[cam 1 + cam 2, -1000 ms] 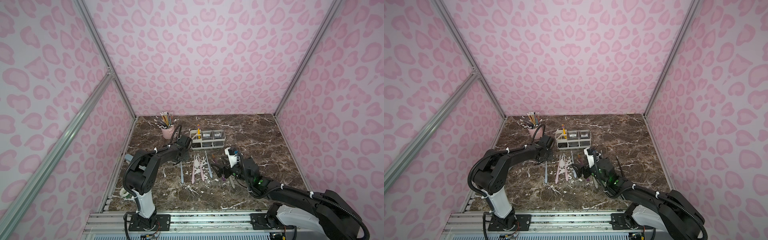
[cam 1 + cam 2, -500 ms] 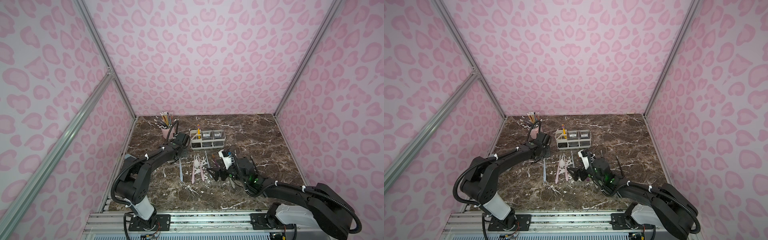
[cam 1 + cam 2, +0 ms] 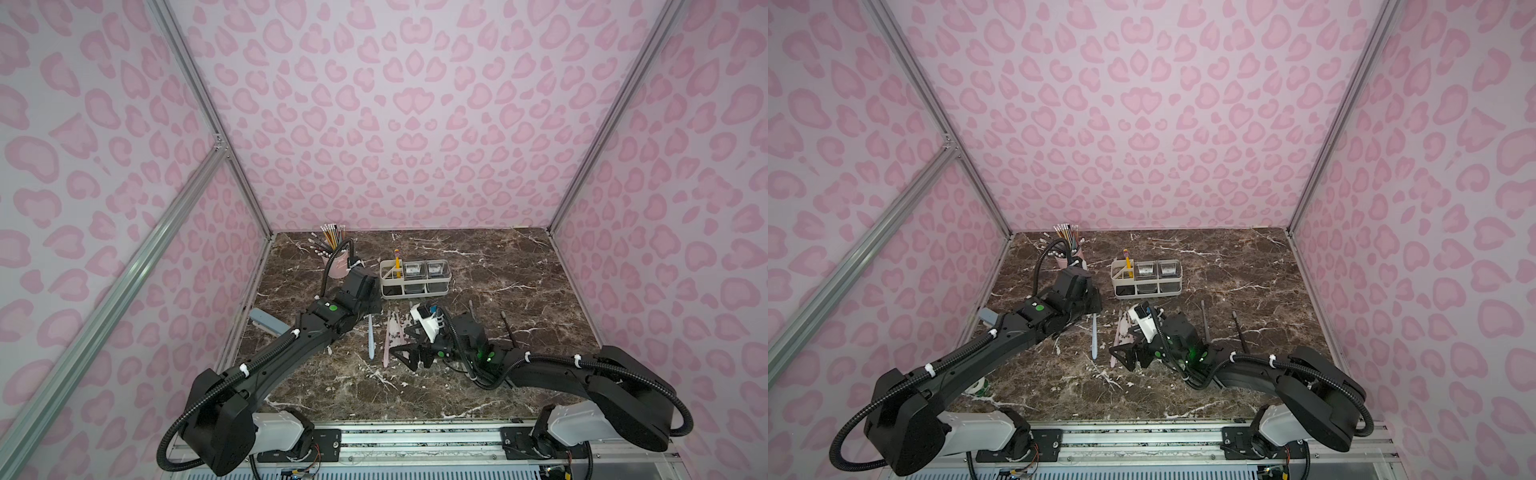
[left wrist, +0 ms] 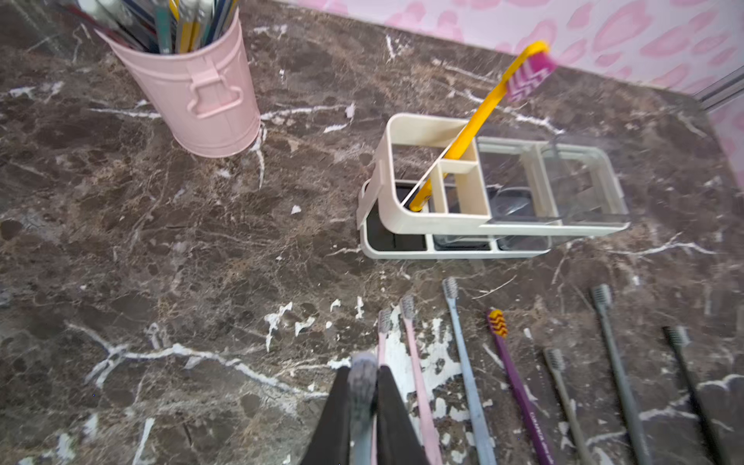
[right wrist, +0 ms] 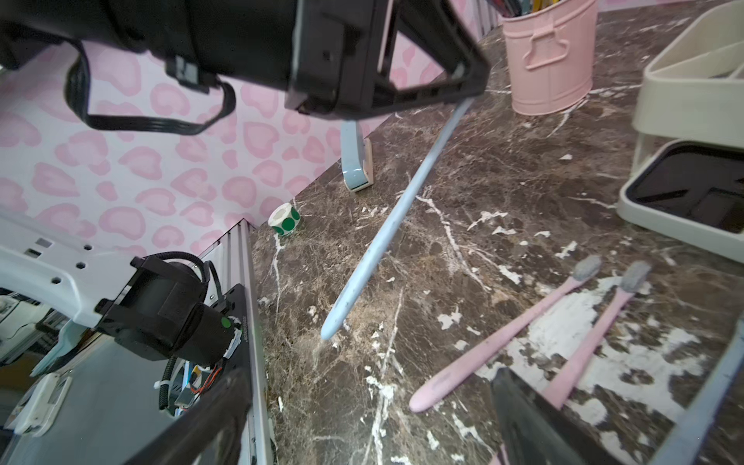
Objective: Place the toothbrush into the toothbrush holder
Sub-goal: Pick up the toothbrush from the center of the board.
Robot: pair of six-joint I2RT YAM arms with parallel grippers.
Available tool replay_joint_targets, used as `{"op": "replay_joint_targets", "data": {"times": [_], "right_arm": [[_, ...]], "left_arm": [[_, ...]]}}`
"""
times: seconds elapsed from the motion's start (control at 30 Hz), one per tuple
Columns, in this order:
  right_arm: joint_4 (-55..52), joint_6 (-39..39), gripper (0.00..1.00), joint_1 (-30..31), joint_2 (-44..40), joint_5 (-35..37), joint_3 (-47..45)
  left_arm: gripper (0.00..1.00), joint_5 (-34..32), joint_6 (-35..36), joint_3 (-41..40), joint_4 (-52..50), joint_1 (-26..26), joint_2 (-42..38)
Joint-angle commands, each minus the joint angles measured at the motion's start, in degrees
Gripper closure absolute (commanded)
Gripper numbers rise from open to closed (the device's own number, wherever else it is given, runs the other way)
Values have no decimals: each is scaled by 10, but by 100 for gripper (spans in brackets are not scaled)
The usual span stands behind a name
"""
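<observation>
I am clenching the bristle end of the light blue toothbrush [image 3: 371, 337] in my left gripper [image 4: 363, 376]. The brush is slanting down toward the marble tabletop [image 3: 498, 257] just below the middle of both top views, short of the white toothbrush holder [image 3: 415, 296], which is sitting above it at frame centre with a yellow toothbrush [image 3: 397, 266] leaning in its slot section. My right gripper [image 3: 409, 347] is hanging with its jaws spread wide, grasping nothing, just right of the pink toothbrushes [image 3: 387, 345] that are lying beside the blue one.
</observation>
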Motion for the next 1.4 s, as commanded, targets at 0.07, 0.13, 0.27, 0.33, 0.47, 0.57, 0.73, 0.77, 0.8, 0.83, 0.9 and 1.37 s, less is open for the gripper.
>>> {"op": "replay_joint_targets", "data": {"times": [0.07, 0.13, 0.27, 0.33, 0.47, 0.57, 0.73, 0.77, 0.8, 0.83, 0.9, 1.37], "right_arm": [[78, 54, 8, 6, 33, -23, 14], [92, 66, 10, 8, 48, -26, 19], [107, 73, 16, 17, 73, -30, 35], [112, 78, 21, 19, 80, -27, 41], [117, 84, 30, 23, 99, -32, 59], [116, 85, 37, 29, 116, -35, 72], [117, 89, 48, 31, 130, -34, 77], [117, 89, 49, 32, 132, -34, 78], [117, 90, 51, 32, 133, -34, 79], [117, 90, 54, 32, 135, -34, 80], [117, 92, 57, 33, 138, -34, 80], [113, 93, 84, 33, 144, -31, 88]], "left_arm": [[97, 11, 0, -6, 51, -4, -32], [97, 14, -9, -9, 52, -5, -39], [98, 23, -31, -24, 65, -14, -54], [97, 20, -39, -28, 65, -18, -57], [97, 19, -53, -36, 72, -24, -61], [97, 17, -59, -40, 78, -28, -62], [97, 11, -63, -36, 73, -30, -60], [97, 12, -64, -35, 73, -30, -61], [97, 14, -64, -36, 74, -30, -62], [97, 14, -64, -36, 75, -30, -62], [97, 12, -63, -36, 74, -31, -62], [97, 12, -63, -32, 67, -31, -55]]}}
